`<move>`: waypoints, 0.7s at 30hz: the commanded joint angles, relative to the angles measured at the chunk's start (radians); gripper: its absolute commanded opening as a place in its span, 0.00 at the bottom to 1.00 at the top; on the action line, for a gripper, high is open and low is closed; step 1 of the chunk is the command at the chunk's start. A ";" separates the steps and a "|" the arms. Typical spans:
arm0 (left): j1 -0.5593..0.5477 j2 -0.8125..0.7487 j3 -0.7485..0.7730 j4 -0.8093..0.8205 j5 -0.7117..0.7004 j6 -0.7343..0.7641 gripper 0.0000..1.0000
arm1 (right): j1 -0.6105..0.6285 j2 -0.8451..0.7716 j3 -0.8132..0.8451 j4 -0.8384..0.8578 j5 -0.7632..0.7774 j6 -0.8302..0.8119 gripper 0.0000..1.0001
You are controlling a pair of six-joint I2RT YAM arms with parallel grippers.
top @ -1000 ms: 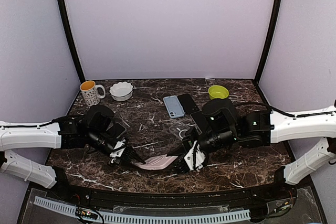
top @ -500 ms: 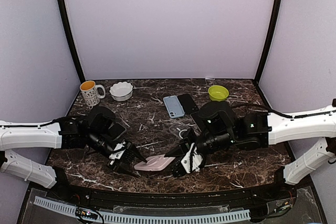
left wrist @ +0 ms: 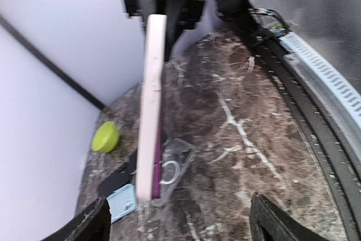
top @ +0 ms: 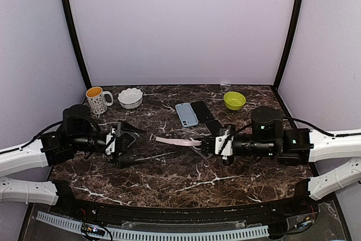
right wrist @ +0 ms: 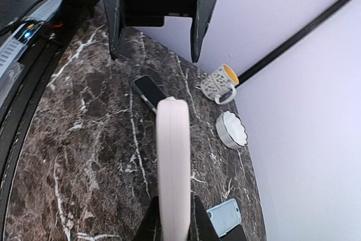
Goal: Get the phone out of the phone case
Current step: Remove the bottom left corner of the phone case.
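A pink phone case (top: 176, 140) hangs level above the table, edge-on in both wrist views (left wrist: 150, 105) (right wrist: 172, 156). The phone shows as a purple strip (left wrist: 156, 172) along the case's lower side. My right gripper (top: 207, 144) (right wrist: 174, 218) is shut on the case's right end. Facing it, my left gripper (top: 144, 146) (left wrist: 179, 202) is open, its fingertips just short of the case's free end and touching nothing. In the right wrist view the left gripper (right wrist: 155, 32) shows open beyond the case.
On the table lie a clear case (left wrist: 176, 165), a light blue case (top: 186, 114) and a black phone (top: 202, 110). Another black phone (right wrist: 148, 90) lies near the left arm. A mug (top: 97, 99), a white bowl (top: 130, 97) and a green bowl (top: 234, 99) stand at the back.
My left gripper has opened and let go of the pink case. The right gripper has lifted the case a little higher and moved it to mid-table, now level. Both arms have drawn apart.
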 commanded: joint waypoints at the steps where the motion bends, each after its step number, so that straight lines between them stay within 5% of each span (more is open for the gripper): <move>1: 0.084 -0.062 -0.061 0.372 -0.121 -0.228 0.91 | -0.008 -0.012 -0.024 0.362 0.142 0.246 0.00; 5: 0.110 -0.088 -0.054 0.458 -0.254 -0.374 0.96 | -0.009 0.057 0.015 0.519 0.304 0.462 0.00; 13: 0.135 -0.087 0.100 0.280 -0.373 -0.530 0.98 | -0.025 0.221 0.277 0.493 0.484 0.646 0.00; 21: 0.152 -0.002 0.258 0.080 -0.372 -0.635 0.99 | -0.145 0.261 0.387 0.482 0.286 0.834 0.00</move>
